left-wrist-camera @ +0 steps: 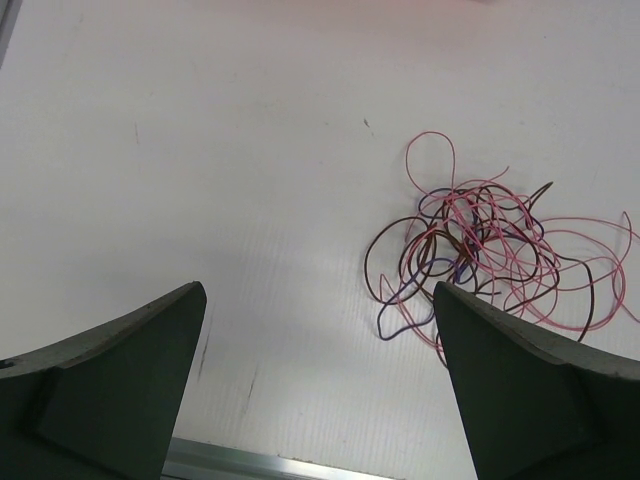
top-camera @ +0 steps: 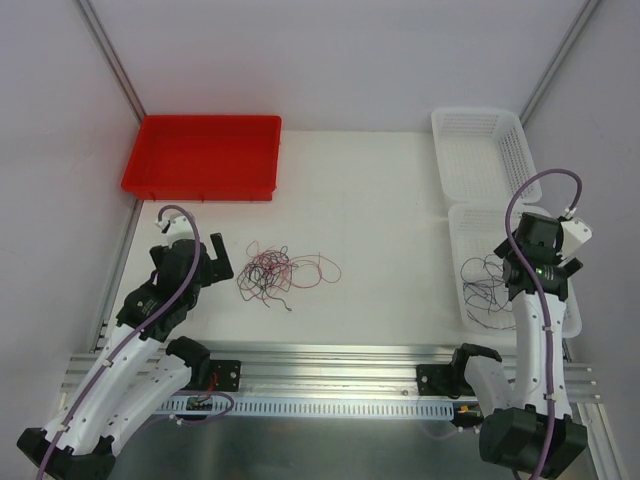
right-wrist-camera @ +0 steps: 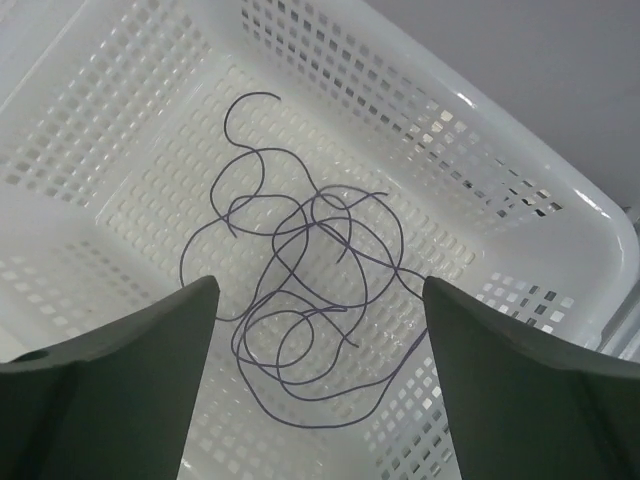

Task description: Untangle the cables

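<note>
Cables (top-camera: 272, 272) — pink, dark, purple — lie tangled on the table (top-camera: 380, 200), just right of the left gripper (left-wrist-camera: 320, 290), its jaws spread and empty. Several purple cables lie in the near white basket (right-wrist-camera: 520, 160) under the right gripper (right-wrist-camera: 320, 285) — likewise spread, empty.

Built of white shells with black joints on left arm (top-camera: 130, 350) and right arm (top-camera: 535, 340), trailed by a purple hose (top-camera: 190, 235) arching behind left claw (left-wrist-camera: 320, 290) and right claw (right-wrist-camera: 320, 283) alike, tipped with broad dark-grey wedge fingers (left-wrist-camera: 110, 390).
</note>
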You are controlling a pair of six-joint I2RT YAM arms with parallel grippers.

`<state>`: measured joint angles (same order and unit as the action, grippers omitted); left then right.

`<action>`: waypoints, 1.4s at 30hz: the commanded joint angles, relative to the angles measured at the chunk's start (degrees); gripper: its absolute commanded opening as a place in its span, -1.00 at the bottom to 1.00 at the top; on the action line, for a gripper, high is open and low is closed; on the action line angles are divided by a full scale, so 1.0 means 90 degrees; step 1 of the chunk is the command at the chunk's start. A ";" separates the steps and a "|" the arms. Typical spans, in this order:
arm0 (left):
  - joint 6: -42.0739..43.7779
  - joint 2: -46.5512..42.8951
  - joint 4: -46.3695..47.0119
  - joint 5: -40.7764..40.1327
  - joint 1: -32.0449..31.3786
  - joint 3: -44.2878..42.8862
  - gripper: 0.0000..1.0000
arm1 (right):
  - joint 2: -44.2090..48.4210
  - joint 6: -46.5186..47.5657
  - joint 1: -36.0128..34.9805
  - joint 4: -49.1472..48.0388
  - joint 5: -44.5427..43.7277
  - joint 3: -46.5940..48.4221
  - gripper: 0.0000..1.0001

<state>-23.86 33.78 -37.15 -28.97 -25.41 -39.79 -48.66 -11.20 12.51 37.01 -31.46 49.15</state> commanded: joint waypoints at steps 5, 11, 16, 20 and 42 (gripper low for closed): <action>0.0258 0.0181 0.0338 0.0542 0.0040 0.0046 0.98 | 0.0310 0.0248 -0.0149 0.0116 0.1960 0.0456 0.95; 0.0414 0.0757 0.0446 0.1362 0.0040 0.0007 0.98 | 0.0183 0.0220 -0.2144 -0.0508 0.3886 0.0565 0.94; 0.0473 0.1245 0.0465 0.1783 0.0050 -0.0061 0.98 | -0.0839 0.0161 -0.4209 -0.1502 0.3935 0.0604 0.86; 0.0415 0.1626 0.0485 0.1940 0.0050 -0.0100 0.89 | -0.1971 0.0200 -0.5693 -0.2051 0.3702 0.0983 0.83; 0.0483 0.2663 0.0485 0.2672 0.0343 -0.0257 0.56 | -0.7014 -0.0288 -0.7367 -0.4024 0.4257 0.3114 0.57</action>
<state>-20.29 58.39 -33.23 -5.93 -23.18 -40.03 -109.71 -11.99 -53.60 5.08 5.39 74.91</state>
